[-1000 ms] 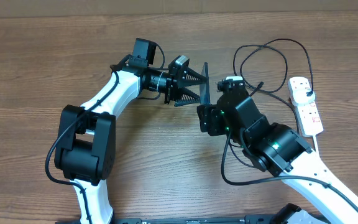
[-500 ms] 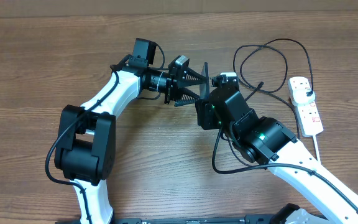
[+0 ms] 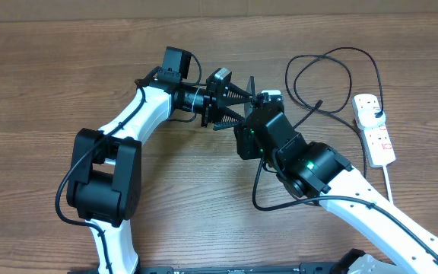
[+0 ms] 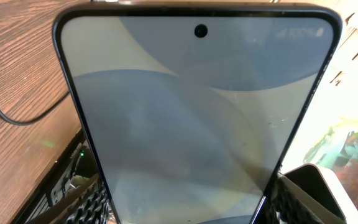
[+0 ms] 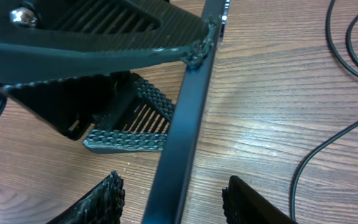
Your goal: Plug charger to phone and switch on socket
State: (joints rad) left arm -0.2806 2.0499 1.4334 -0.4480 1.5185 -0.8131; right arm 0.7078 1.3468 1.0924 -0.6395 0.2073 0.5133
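The left gripper (image 3: 239, 103) is gripping the phone (image 4: 191, 124) and holding it on edge above the middle of the table (image 3: 52, 68), its jaws clamped on the phone's lower part. The right gripper (image 5: 176, 202) is sitting astride the phone's thin edge (image 5: 185, 124), with its jaws open and a gap showing on each side, so it is gripping nothing.

The main risk, as I judge it, is a clash over the phone. If the right jaws are closing unevenly, one pad could be pushing the slim body sideways and twisting it in the left grip. The two grippers are working very near each other, so their fingers could also be knocking together. If the left jaws are letting go too soon, the phone could be slipping and dropping flat onto the table.

The charger (image 3: 356, 50) is lying in loops on the far right of the table, untouched, with what looks like its plug tip (image 3: 319, 103) near the right arm. That arm could be snagging the loops and dragging the tip away. The socket (image 3: 376, 133) is lying at the right edge of the table, well apart from both grippers, and a tug on the cable could be shifting it. I cannot tell how its switches are set.
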